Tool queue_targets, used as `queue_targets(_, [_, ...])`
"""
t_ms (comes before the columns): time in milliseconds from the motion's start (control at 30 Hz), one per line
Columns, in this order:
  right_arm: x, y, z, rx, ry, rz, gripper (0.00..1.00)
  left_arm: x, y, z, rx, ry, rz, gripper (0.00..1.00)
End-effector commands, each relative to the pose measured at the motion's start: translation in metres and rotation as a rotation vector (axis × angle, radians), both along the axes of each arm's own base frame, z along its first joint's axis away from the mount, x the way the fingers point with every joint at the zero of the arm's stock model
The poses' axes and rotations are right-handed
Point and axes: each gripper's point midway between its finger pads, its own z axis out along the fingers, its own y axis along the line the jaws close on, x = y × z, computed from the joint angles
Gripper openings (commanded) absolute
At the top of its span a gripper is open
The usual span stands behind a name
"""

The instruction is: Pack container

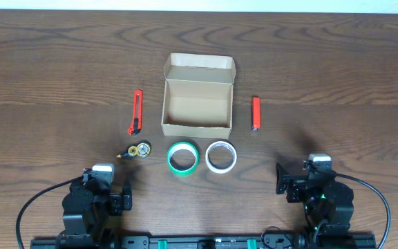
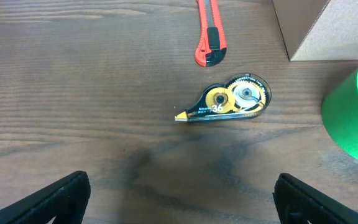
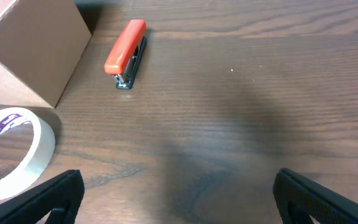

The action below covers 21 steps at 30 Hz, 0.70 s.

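**Overhead.**
- Container (image 1: 197, 111): tan cardboard box at the middle of the table (image 1: 337, 69). Its flap lid is folded back on the far side and its interior is bare.
- Red utility knife (image 1: 137, 112): lies left of the box, apart from it.
- Orange stapler (image 1: 256, 114): lies right of the box, apart from it.
- Green tape roll (image 1: 171, 159) and white tape roll (image 1: 210, 158): lie flat side by side, just in front of the box.
- Correction-tape dispenser (image 1: 138, 150): sits left of the green roll.
- Left gripper (image 1: 108, 185) and right gripper (image 1: 301, 178): sit at the near edge, well apart from every item.

**Left wrist.**
- Both fingers (image 2: 55, 199) stand wide apart, with only bare wood between them, so the jaws are open and empty.
- The dispenser lies ahead and the knife tip beyond it.
- A box corner and the green roll show at the right edge.

**Right wrist.**
- The jaws are spread wide and hold nothing.
- The stapler lies ahead, the box wall is at the upper left, and the white roll is at the lower left.

**Status.**
- Judged as not started: nothing is packed.
- All five loose items remain outside the box, and the lid is yet to be closed.
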Motion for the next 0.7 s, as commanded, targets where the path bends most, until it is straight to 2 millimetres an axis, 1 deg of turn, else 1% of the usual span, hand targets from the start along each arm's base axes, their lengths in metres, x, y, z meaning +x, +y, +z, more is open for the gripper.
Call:
queue_targets(0, [0.000, -0.001, 0.000, -0.009, -0.007, 0.001, 0.99, 0.000, 0.005, -0.002, 0.018, 0.002, 0.018, 0.95])
queue_targets(367, [0.000, -0.001, 0.000, 0.005, -0.005, -0.006, 0.99, 0.000, 0.005, -0.002, 0.018, 0.002, 0.018, 0.95])
queue_targets(433, [0.001, -0.001, 0.002, 0.017, -0.010, -0.015, 0.99, 0.000, 0.005, -0.002, 0.018, 0.002, 0.018, 0.96])
queue_targets(500, [0.001, 0.001, 0.010, 0.040, -0.007, -0.014, 0.99, 0.000, 0.005, -0.002, 0.018, 0.002, 0.018, 0.95])
queue_targets(567, [0.002, 0.006, 0.024, 0.056, 0.001, 0.014, 0.99, 0.000, 0.005, -0.002, 0.018, 0.002, 0.018, 0.95])
queue_targets(667, [0.011, 0.009, 0.058, 0.059, 0.036, 0.027, 0.99, 0.000, 0.005, -0.002, 0.018, 0.002, 0.018, 0.95])
